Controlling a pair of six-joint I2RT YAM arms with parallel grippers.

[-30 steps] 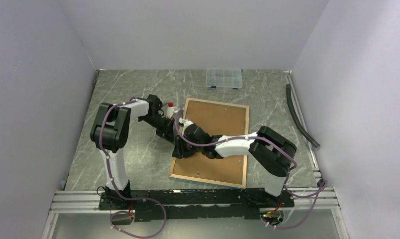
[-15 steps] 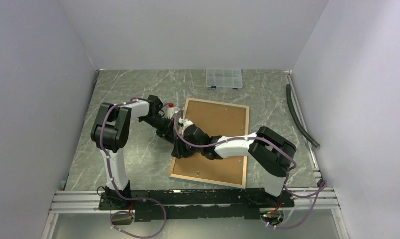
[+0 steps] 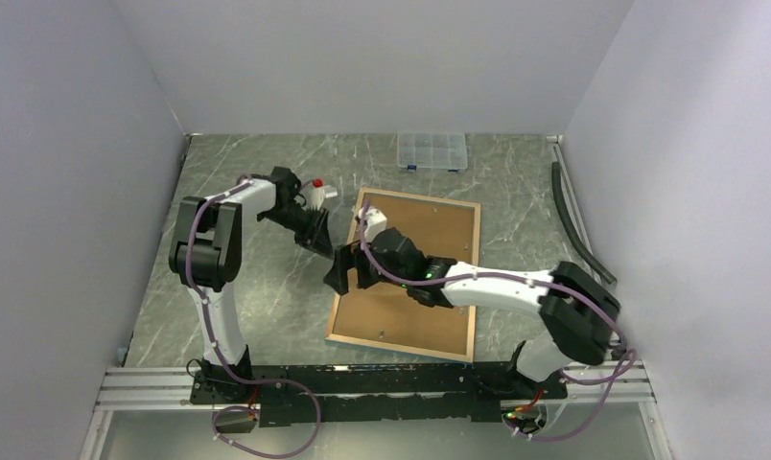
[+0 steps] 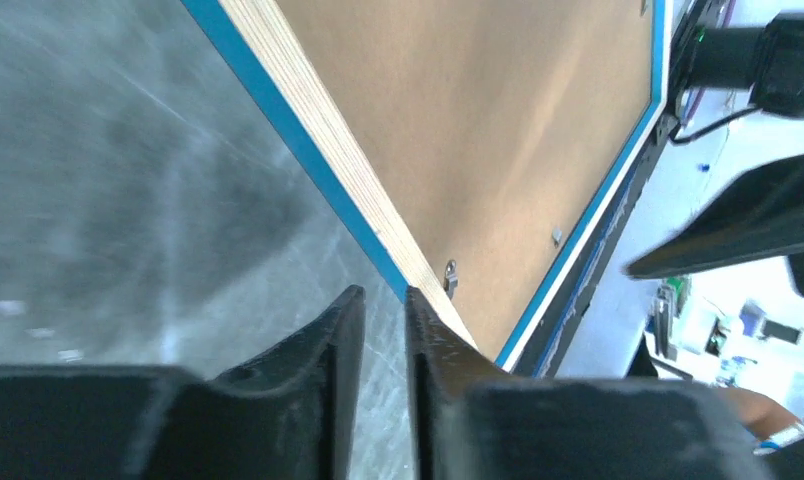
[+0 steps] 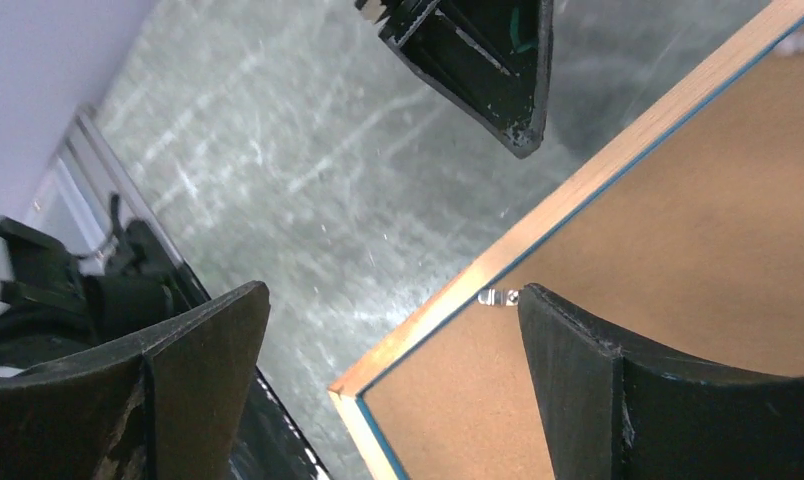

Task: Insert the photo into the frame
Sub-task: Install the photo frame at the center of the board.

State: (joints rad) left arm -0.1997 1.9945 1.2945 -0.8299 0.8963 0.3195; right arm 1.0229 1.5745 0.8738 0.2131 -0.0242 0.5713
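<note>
The frame [image 3: 477, 278] lies face down on the table, its tan wood rear side and brown backing board [image 3: 415, 240] facing up. The photo is hidden. My left gripper [image 3: 320, 246] hovers just off the frame's left edge; in the left wrist view its jaws [image 4: 383, 295] stand a narrow gap apart with only table between them, beside the wood rim [image 4: 328, 150]. My right gripper [image 3: 343, 276] is wide open astride the same left edge; one fingertip [image 5: 578, 340] is over the backing board by a metal clip [image 5: 496, 296], the other over the table.
A clear compartment box [image 3: 432, 150] sits at the back of the table. A black hose [image 3: 578, 225] lies along the right wall. The arms' mounting rail [image 3: 362, 379] runs along the near edge. Grey marbled table lies left of the frame.
My right gripper has opened wide and its arm's elbow swung right. My left gripper drew back up-left from the frame's edge and opened slightly.
</note>
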